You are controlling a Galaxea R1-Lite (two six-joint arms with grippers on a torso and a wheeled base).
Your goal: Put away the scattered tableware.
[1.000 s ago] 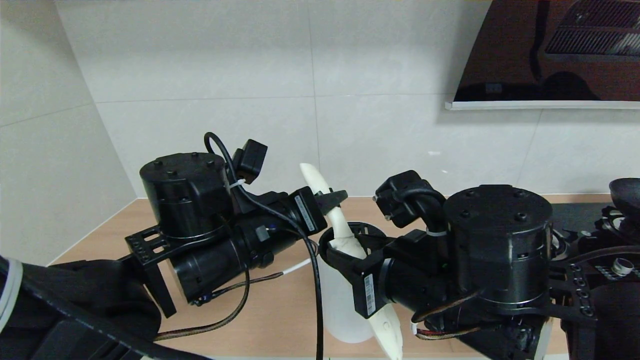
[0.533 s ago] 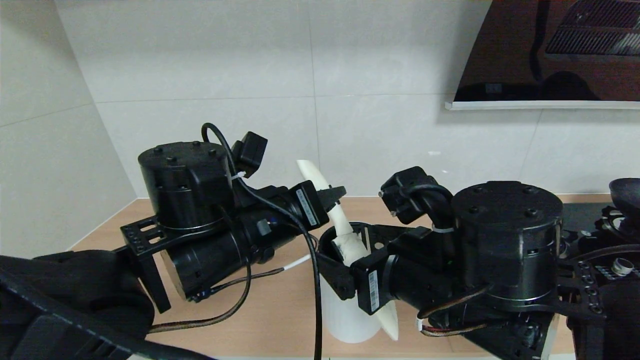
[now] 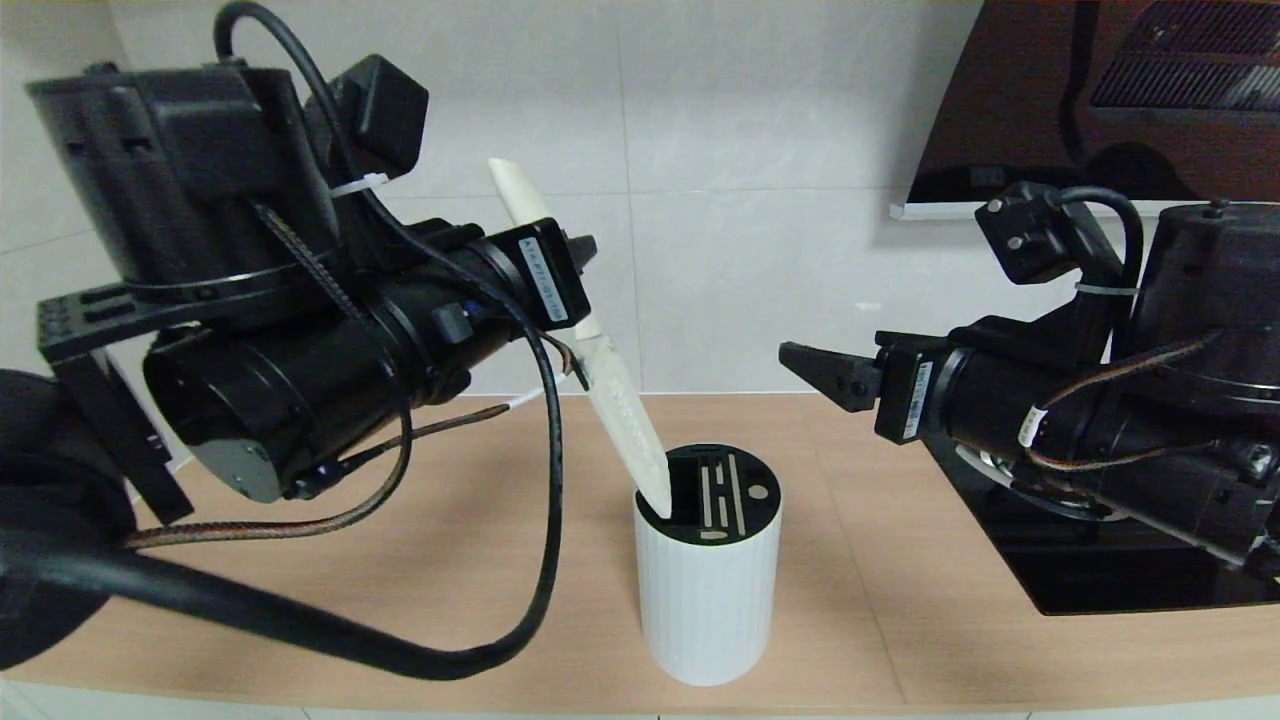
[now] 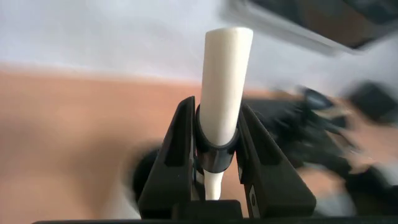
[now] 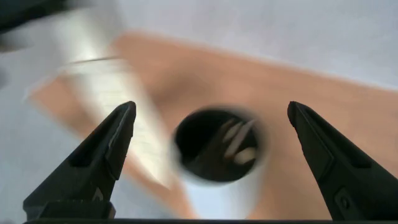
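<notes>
**Risks.** The white knife (image 3: 625, 415) stands at a marked tilt, its tip at the edge of the wide opening on the robot's-left side of the holder's black slotted top. I cannot say for certain whether the tip is inside the opening or only resting on its edge. If the knife is lowered at this angle, the blade is likely to bear on that edge instead of sliding in. The ribbed white holder (image 3: 708, 590) stands free on the tabletop (image 3: 480, 560) with nothing bracing it, so a sideways load could shove it or tip it over. Released at this height, the knife would probably lever out and drop onto the tabletop. It could also pivot within the grip if the tip jams.

**Left hand** (image 3: 578, 255). It is closed on the knife, with the fingers clamped across the pale handle.

**Position of the knife.** The butt of the handle sticks out above and behind the left hand. The blade runs down and away from the fingers to the holder, which sits below the hand and towards the robot's right.

**Right hand** (image 5: 210, 109). Its fingers are spread wide and it holds nothing. It hangs above the near edge of the black cooktop (image 3: 1050, 570), to the right of the holder and well apart from it, facing the holder's top.
</notes>
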